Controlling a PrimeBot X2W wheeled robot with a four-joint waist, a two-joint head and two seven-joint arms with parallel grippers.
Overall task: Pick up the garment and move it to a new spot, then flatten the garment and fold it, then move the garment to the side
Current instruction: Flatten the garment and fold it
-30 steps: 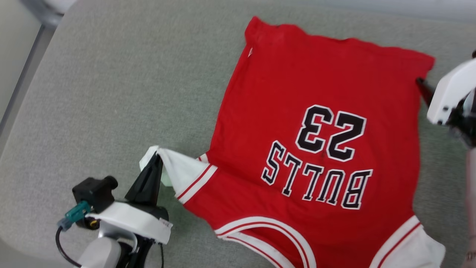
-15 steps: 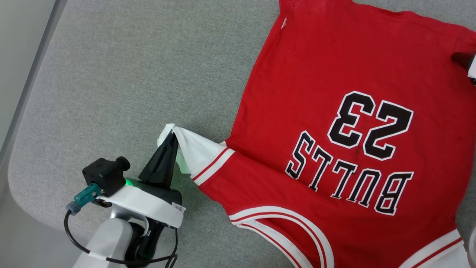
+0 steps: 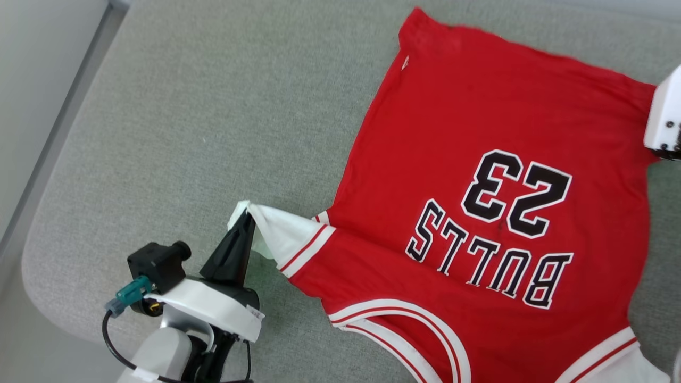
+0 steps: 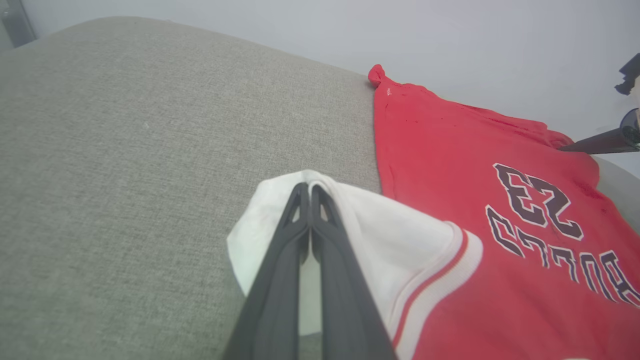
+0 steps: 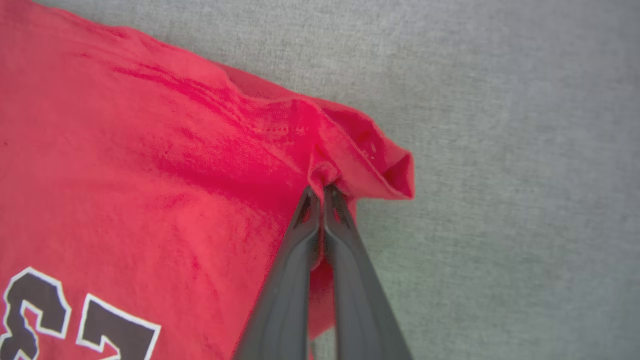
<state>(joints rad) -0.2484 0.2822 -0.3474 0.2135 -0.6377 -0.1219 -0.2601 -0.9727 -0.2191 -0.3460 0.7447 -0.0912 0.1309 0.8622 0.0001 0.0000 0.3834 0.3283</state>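
**Position.** The garment (image 3: pixel 479 133) lies print side up on the grey counter (image 3: pixel 213 106), across the right half of the head view. Its hem is toward the top of the frame and its neckline at the bottom edge. The lettering (image 3: pixel 495 234) reads inverted from the head camera. The body is largely flat.

**Left fingers** (image 3: pixel 239 239): pressed together on the outer edge of the white sleeve (image 3: pixel 282 234), left of centre in the lower frame. The sleeve is drawn out to a taut point.

**Right fingers** (image 5: pixel 307 210): closed, with no gap, on the red hem corner (image 5: pixel 380 165). In the right wrist view the cloth is bunched and puckered at the tips. This corner sits at the upper right of the head view.

**Step in hand (judgement).** This looks like the flattening step: two diagonally opposite points are secured and the spread is not yet finished.

**Next move requires.** Draw the two grips apart, evenly and low, to clear the puckers at the hem. The pinch on the hem looks shallow, so a sharp pull could slip it free. The far sleeve at the lower right is unheld and will need separate attention.
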